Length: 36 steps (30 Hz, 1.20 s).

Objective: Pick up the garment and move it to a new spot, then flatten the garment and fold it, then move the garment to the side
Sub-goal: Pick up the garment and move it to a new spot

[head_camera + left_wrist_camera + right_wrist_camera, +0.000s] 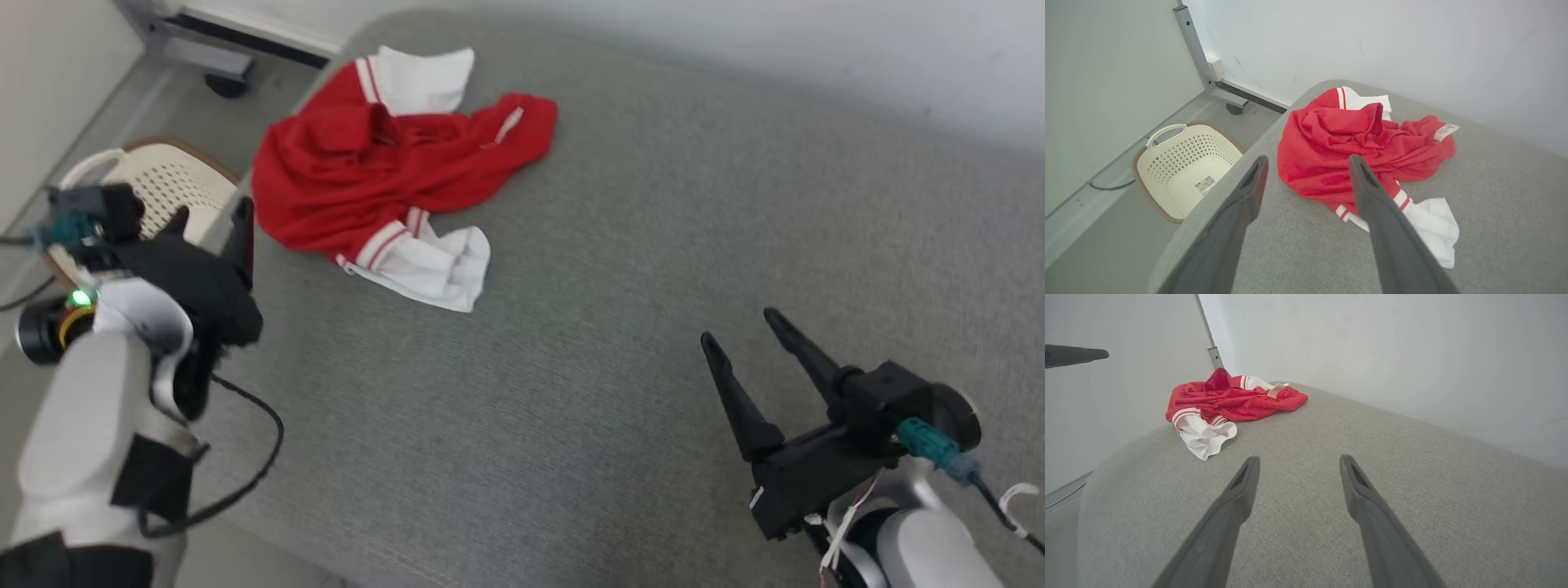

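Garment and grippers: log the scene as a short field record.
garment: red, white striped cuffs, crumpled, not held
location: far-left part of grey cushion, near its edge
left gripper: open, empty, close beside the garment
right gripper: open, empty, over bare cushion, well apart from the garment
basket: cream, on the floor left of the cushion

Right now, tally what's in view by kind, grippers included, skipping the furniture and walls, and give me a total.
Garment: 1
Basket: 1
Grippers: 2, left gripper and right gripper, both open
Total: 4
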{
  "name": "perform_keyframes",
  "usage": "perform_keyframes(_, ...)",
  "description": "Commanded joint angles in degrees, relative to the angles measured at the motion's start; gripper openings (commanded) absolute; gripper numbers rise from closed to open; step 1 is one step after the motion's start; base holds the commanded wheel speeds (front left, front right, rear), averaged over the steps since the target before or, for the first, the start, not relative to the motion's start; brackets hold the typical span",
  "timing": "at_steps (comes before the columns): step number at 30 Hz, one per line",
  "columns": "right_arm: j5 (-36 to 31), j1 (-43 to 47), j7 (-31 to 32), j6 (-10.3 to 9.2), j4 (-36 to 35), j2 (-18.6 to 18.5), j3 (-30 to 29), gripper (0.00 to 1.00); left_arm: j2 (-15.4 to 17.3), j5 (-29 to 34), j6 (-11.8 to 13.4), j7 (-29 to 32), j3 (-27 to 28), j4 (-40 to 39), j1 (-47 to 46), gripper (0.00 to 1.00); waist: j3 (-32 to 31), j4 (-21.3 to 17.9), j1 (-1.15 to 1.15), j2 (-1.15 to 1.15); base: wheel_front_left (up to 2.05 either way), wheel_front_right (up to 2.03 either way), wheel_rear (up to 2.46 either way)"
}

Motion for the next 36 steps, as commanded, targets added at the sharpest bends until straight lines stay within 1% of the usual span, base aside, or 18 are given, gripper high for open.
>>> perform_keyframes(1, -0.3, -1.2, 0.5, -0.12, -1.2, -0.7, -0.1, 1.0, -0.1, -0.7, 0.0, 0.9, -0.6, 0.5, -1.4, 1.0, 10.9, -9.1, -0.01, -0.01, 0.0, 0.0, 0.0)
perform_keyframes(3, -0.4, -0.8, 1.6, -0.12, -3.9, -1.3, -0.8, 1.0, 0.9, -3.3, -0.1, 2.7, -0.2, 1.1, -4.8, 1.0, 13.7, -10.6, -0.01, -0.01, 0.0, 0.0, 0.0)
perform_keyframes(7, -0.7, 0.0, 3.0, -0.12, -8.3, -2.2, -1.5, 1.0, 2.4, -5.7, -0.1, 3.9, -1.1, 2.3, -8.5, 1.0, 17.9, -12.7, -0.01, -0.01, 0.0, 0.0, 0.0)
perform_keyframes(11, -1.0, 0.4, 3.8, -0.12, -11.7, -2.1, -1.9, 1.0, 4.3, -6.2, 0.0, 4.0, -1.2, 4.4, -11.1, 1.0, 21.1, -14.7, -0.01, -0.01, 0.0, 0.0, 0.0)
perform_keyframes(13, -1.2, 1.1, 3.9, -0.12, -12.8, -1.9, -2.3, 1.0, 5.3, -5.1, 1.1, 4.2, -1.5, 6.3, -11.7, 1.0, 22.2, -15.2, -0.01, -0.01, 0.0, 0.0, 0.0)
perform_keyframes(18, -1.3, 2.3, 3.7, -0.12, -14.0, -1.9, -3.4, 1.0, 4.3, -6.0, 2.6, 4.7, -1.4, 10.5, -12.9, 1.0, 23.0, -15.7, -0.01, -0.01, 0.0, 0.0, 0.0)
perform_keyframes(19, -1.3, 2.4, 3.8, -0.12, -13.9, -1.8, -3.5, 1.0, 4.0, -5.9, 2.8, 4.6, -1.6, 11.5, -12.8, 1.0, 22.9, -15.8, -0.01, -0.01, 0.0, 0.0, 0.0)
perform_keyframes(21, -1.1, 2.3, 4.1, -0.12, -13.7, -1.6, -3.2, 1.0, 3.9, -5.2, 4.1, 3.8, -1.8, 13.8, -12.6, 1.0, 22.3, -16.0, -0.01, -0.01, 0.0, 0.0, 0.0)
perform_keyframes(22, -1.1, 2.3, 4.1, -0.12, -13.7, -1.6, -3.2, 1.0, 3.9, -5.2, 4.1, 3.8, -1.8, 13.8, -12.6, 1.0, 22.3, -16.0, -0.01, -0.01, 0.0, 0.0, 0.0)
perform_keyframes(24, -0.8, 1.7, 4.2, -0.12, -13.5, -1.5, -2.8, 1.0, 4.0, -5.1, 4.6, 2.9, -1.8, 14.8, -12.7, 0.0, 21.7, -16.1, -0.01, -0.01, 0.0, 0.0, 0.0)
perform_keyframes(29, -0.3, 1.3, 3.3, -0.12, -12.2, -0.8, -2.0, 1.0, 4.1, -5.8, 4.4, 0.5, -1.5, 16.5, -12.0, 0.0, 18.8, -16.4, -0.01, -0.01, 0.0, 0.0, 0.0)
perform_keyframes(31, 0.1, 1.5, 2.5, -0.12, -11.1, -0.4, -1.5, 1.0, 4.7, -4.9, 5.2, -1.2, -1.8, 16.7, -11.3, 0.0, 16.8, -16.8, -0.01, -0.01, 0.0, 0.0, 0.0)
perform_keyframes(33, 0.5, 1.2, 1.5, -0.12, -9.9, 0.2, -1.2, 1.0, 4.9, -5.3, 5.6, -3.4, -1.4, 16.7, -10.6, 0.0, 14.5, -17.2, -0.01, -0.01, 0.0, 0.0, 0.0)
perform_keyframes(36, 1.1, 1.2, -0.3, -0.12, -7.2, 1.3, -0.8, 1.0, 5.7, -4.8, 6.6, -6.6, -1.1, 16.4, -9.2, 0.0, 10.2, -18.1, -0.01, -0.01, 0.0, 0.0, 0.0)
